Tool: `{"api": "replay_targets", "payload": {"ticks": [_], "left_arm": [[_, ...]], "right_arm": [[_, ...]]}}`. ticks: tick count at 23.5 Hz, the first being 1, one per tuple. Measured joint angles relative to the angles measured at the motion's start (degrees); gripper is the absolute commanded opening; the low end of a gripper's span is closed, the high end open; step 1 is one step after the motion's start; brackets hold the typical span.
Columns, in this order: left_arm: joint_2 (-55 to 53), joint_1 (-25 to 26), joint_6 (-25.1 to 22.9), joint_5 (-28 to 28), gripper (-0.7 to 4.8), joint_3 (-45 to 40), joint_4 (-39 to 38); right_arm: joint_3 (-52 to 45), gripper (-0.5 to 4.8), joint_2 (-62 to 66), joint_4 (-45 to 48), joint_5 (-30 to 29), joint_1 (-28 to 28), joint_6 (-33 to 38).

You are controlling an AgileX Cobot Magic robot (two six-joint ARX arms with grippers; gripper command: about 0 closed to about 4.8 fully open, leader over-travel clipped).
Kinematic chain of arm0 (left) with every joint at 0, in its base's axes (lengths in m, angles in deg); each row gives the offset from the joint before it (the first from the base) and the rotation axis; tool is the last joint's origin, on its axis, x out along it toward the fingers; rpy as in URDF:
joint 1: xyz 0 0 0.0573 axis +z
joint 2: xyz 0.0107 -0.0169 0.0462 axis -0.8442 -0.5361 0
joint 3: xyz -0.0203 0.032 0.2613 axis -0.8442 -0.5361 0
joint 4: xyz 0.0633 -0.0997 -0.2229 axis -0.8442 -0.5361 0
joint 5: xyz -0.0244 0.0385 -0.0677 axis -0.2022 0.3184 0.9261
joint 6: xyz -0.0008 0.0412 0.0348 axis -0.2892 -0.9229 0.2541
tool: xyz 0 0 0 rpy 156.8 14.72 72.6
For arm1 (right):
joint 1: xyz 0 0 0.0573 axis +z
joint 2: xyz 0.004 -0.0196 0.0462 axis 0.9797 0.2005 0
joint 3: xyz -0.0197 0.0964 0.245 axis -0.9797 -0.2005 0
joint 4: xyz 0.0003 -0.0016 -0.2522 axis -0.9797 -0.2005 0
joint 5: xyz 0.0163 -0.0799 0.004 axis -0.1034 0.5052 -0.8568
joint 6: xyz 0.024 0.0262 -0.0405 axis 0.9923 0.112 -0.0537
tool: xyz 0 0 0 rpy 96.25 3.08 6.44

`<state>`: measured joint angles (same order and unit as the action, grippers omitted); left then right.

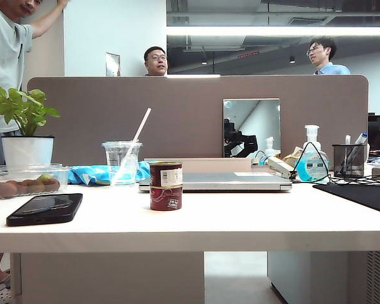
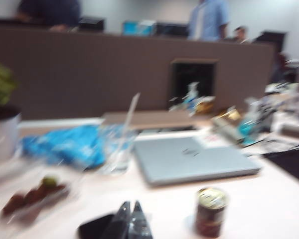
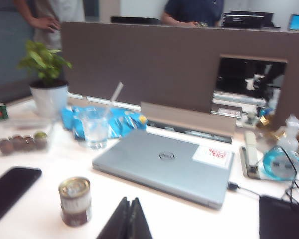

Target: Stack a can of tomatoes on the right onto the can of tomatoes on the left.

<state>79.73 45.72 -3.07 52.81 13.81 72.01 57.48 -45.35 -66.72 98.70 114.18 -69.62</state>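
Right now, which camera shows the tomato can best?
The exterior view: the tomato can stands sharp, side on, with its label showing. Both wrist views look down on it from higher up, showing its lid, but they are blurry.

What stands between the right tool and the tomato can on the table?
Nothing visible. In the right wrist view the shut right tool has only bare table between it and the tomato can; the laptop lies farther back.

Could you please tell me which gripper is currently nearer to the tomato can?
Right, marginally: the right gripper is only slightly nearer to the tomato can than the left gripper. Both are pulled back.
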Motion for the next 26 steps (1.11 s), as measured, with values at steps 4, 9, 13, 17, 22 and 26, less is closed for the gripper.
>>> {"api": "replay_targets", "payload": {"ticks": [4, 9, 13, 17, 22, 26], "left_arm": [[-0.1, 0.0, 0.2, -2.9, -0.05, -5.2, 1.9], [-0.1, 0.0, 0.2, -2.8, -0.04, -10.6, 3.2], [-0.1, 0.0, 0.2, -2.8, -0.04, -10.6, 0.4], [-0.1, 0.0, 0.2, -2.8, -0.04, -10.6, -2.2], [0.0, 0.0, 0.2, -2.8, -0.04, -10.6, -2.7], [0.0, 0.0, 0.2, -2.8, -0.04, -10.6, -2.7]], "right_arm": [[-6.4, -0.08, -4.2, 0.0, 0.1, 0.0, 0.0], [-14.1, -0.08, -4.1, 0.5, -1.2, -0.1, 0.9], [-15.3, -0.08, -4.2, 0.8, -1.5, -0.1, 1.6], [-15.2, -0.08, -4.3, 2.6, -4.6, -0.1, 4.0], [-15.2, -0.08, -4.3, 2.8, -3.2, -0.2, 3.8], [-15.2, -0.08, -4.4, 3.0, 3.4, -0.2, 3.8]]}}
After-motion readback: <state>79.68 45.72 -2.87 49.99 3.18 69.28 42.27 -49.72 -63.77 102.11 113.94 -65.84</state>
